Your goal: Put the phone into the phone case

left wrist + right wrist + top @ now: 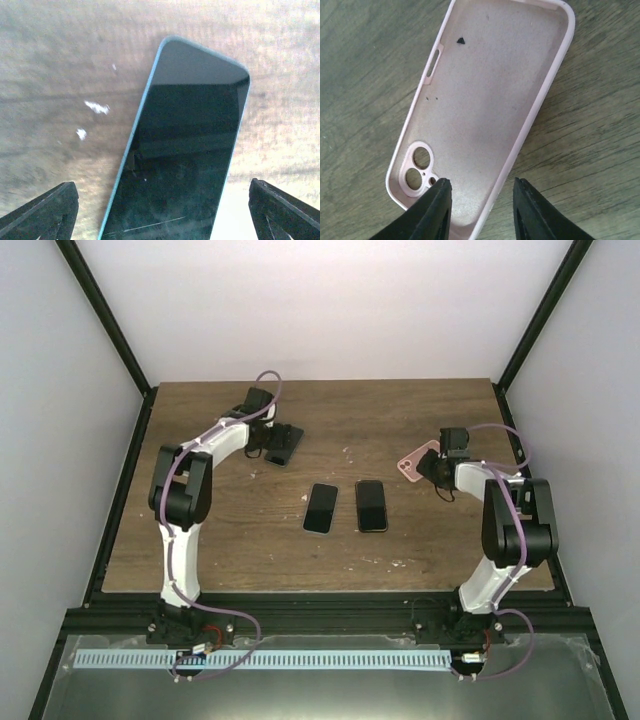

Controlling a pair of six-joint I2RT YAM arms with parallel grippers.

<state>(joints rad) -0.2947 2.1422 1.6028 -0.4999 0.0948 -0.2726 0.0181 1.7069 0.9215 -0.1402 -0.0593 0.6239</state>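
A phone (185, 150) with a dark screen and a light-blue edge lies face up on the wooden table (400, 420). My left gripper (161, 184) stands wide open, one finger on each side of the phone's near end, touching nothing. From above, this phone (288, 442) shows at the back left under the left gripper (270, 440). The pink phone case (485, 100) lies with its hollow side up and its camera holes near me. My right gripper (481, 181) is closing, its jaws narrowly straddling the case's right rim: one finger over the inside, the other over the wood. From above, the case (412, 462) is at the right.
Two more dark phones lie side by side mid-table, one black (321, 508) and one with a silver edge (371, 505). Black frame posts and white walls close in the table on three sides.
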